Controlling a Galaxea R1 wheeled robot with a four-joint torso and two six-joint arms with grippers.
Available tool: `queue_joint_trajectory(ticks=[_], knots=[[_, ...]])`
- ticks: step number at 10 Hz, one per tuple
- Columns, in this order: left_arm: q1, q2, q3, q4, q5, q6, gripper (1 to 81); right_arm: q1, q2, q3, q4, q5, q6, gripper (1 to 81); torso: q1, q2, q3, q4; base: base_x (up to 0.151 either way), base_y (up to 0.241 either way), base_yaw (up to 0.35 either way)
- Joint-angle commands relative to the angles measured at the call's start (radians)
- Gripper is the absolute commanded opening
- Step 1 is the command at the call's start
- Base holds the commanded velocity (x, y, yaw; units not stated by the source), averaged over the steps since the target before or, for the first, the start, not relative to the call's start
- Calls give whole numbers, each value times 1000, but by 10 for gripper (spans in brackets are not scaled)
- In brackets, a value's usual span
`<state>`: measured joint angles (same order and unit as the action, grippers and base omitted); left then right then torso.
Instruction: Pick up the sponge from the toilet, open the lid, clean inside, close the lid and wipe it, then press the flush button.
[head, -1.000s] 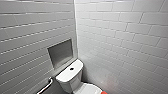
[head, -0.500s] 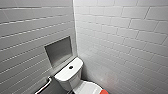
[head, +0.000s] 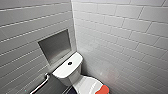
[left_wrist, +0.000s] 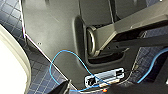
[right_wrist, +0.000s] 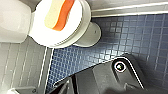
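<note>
I see the toilet (head: 68, 75) in the corner where the tiled walls meet; its lid (head: 86, 84) is down, and the sponge (head: 104, 89) lies on top of it near the lid's rim, its orange face beside a pale one; the flush button (head: 70, 63) sits mid tank top; a recessed niche (head: 55, 46) is in the wall above the tank, a grab rail (head: 42, 82) beside it; blue mosaic floor (right_wrist: 120, 32) surrounds the base; whether the left gripper (left_wrist: 60, 89) or the right gripper (right_wrist: 68, 86) is apart or together, I cannot tell.

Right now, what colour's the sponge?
The sponge is orange-red with a pale cream layer; the right wrist view shows it best.
</note>
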<state>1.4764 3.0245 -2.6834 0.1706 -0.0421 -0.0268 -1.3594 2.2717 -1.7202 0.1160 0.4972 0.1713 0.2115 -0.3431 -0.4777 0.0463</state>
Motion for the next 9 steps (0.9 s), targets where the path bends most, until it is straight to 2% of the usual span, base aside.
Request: queue_joint_trajectory(ticks=[1,2,4,8,9], knots=[[-4,-2,5,-7,67,2,811,110,-59,35,2,-31,24,811,61,-94,5,0,0,0,0],[-4,-2,5,-7,67,2,811,149,-55,25,2,-43,24,811,82,-126,-21,0,0,0,0],[-3,-1,5,-7,67,2,811,220,-32,-2,2,-114,27,811,116,-181,-35,0,0,0,0],[3,-1,5,-8,67,2,811,268,27,-79,14,-154,39,811,211,-331,-38,0,0,0,0],[5,-1,4,-7,67,1,811,260,39,-97,16,-152,39,811,233,-367,-84,0,0,0,0]])
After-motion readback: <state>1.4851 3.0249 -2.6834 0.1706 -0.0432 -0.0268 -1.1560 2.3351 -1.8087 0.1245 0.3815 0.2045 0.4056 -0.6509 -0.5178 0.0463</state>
